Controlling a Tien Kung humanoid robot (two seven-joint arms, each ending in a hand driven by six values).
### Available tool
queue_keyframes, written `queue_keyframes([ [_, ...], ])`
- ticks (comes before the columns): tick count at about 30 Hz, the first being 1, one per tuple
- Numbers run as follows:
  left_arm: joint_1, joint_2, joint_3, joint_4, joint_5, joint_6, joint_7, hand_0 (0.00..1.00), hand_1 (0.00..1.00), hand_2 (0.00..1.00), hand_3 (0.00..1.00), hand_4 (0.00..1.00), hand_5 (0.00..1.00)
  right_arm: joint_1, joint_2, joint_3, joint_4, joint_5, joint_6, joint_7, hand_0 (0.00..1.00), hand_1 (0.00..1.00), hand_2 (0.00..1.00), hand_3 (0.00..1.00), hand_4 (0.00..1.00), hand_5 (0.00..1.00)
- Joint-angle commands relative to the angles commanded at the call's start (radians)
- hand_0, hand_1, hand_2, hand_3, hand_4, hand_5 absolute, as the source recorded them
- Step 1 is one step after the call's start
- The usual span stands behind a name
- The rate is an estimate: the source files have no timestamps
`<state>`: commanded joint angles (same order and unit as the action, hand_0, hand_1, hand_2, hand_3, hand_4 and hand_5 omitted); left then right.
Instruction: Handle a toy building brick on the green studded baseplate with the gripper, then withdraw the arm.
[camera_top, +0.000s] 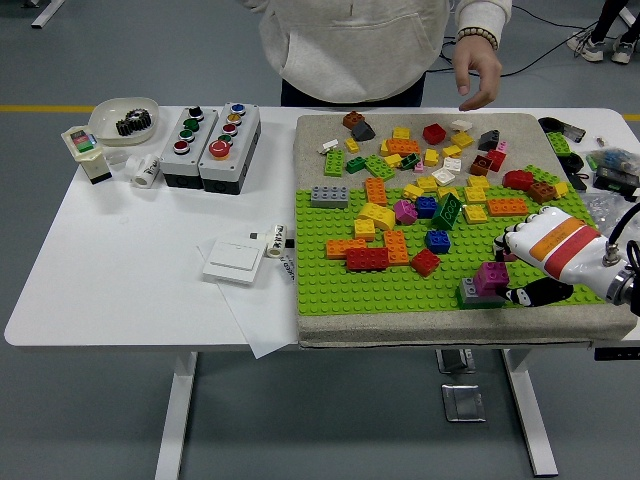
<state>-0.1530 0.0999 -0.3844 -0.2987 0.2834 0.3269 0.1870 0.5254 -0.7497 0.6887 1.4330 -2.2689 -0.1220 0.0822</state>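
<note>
The green studded baseplate (350, 285) lies on a beige mat on the right half of the table, with several loose bricks scattered over it. My right hand (508, 273) reaches in from the right edge, its fingers curled around a magenta brick (490, 277). That brick sits tilted on a grey brick (468, 294) near the plate's front right. A red brick (366, 259) and an orange brick (343, 247) lie further left. The left arm is out of view.
A person stands at the far side, one hand (476, 76) hanging over the mat's far edge. Two push-button boxes (210, 140), a white bowl with a gear (125, 120), a wall switch (235, 262) and paper lie on the left. Small clutter (610, 170) sits at the right edge.
</note>
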Motion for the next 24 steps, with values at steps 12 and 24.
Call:
queue_keyframes([
  [12,0.001,0.0,0.001,0.0,-0.001,0.0,0.0,0.596,0.691,0.656,0.549,0.564,0.613,0.0,0.002,0.003,-0.002,0.0,0.014,0.003,0.248,0.415,0.593,0.551,0.818,0.458],
  [24,0.003,-0.001,-0.004,-0.001,0.008,0.0,0.003,0.596,0.692,0.657,0.548,0.563,0.608,-0.004,0.003,0.008,-0.004,0.0,0.027,0.001,0.265,0.433,0.638,0.581,0.85,0.469],
])
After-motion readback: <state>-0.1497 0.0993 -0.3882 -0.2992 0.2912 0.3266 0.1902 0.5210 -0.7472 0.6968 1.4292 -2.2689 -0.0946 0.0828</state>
